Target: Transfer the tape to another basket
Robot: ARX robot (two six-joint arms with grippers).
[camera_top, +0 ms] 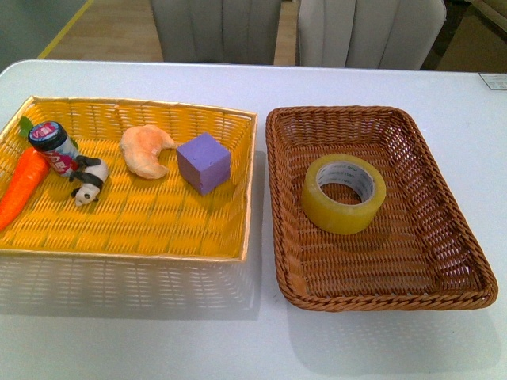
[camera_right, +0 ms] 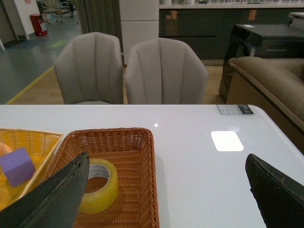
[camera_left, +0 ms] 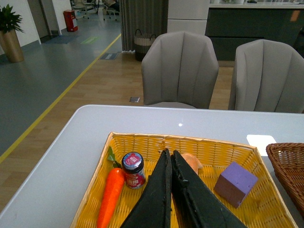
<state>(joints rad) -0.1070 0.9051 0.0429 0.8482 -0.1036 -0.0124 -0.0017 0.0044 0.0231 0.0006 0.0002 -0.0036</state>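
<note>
The yellowish roll of tape [camera_top: 343,193] lies flat in the middle of the brown wicker basket [camera_top: 444,269] on the right of the table. In the right wrist view the tape [camera_right: 100,190] shows partly behind one finger of my right gripper [camera_right: 166,164], which stands wide open above the white table beside the basket [camera_right: 137,142]. My left gripper [camera_left: 169,153] is shut with nothing in it, hovering over the yellow basket [camera_left: 142,140]. Neither arm shows in the front view.
The yellow basket [camera_top: 47,237] on the left holds a carrot [camera_top: 21,186], a small jar [camera_top: 54,144], a panda figure [camera_top: 89,179], a croissant [camera_top: 146,149] and a purple cube [camera_top: 204,161]. Two grey chairs [camera_right: 128,71] stand behind the table.
</note>
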